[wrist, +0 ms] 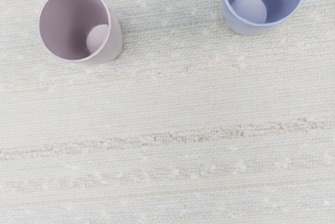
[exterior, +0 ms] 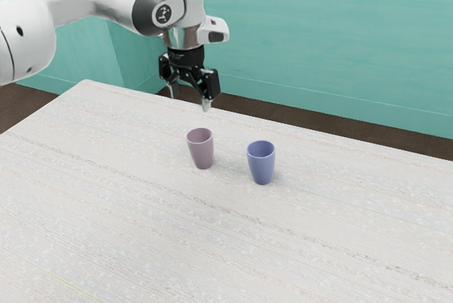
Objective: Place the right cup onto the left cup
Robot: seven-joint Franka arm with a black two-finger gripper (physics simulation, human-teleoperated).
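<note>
Teal walls across the upper part of the exterior view, meeting in a corner toward the upper left, with a strip of dark brown floor below. Across the lower part of the frame, a whitish tabletop with a rough, streaky grain, thin brownish lines running through it. From the exterior view's upper left, a white arm with dark joint covers, reaching over the table's far edge. At its end, upper left of centre, a black gripper, pointing down with its two fingers spread and bare space between. Near the centre of the frame, below and slightly to the exterior view's right of the gripper, a mauve cup, upright on the tabletop. Just beside it, toward the exterior view's right, a blue cup, also upright on the tabletop, apart from its mauve neighbour. In the wrist view, both mouths facing the camera, with a pale round bottom visible inside each.
</note>
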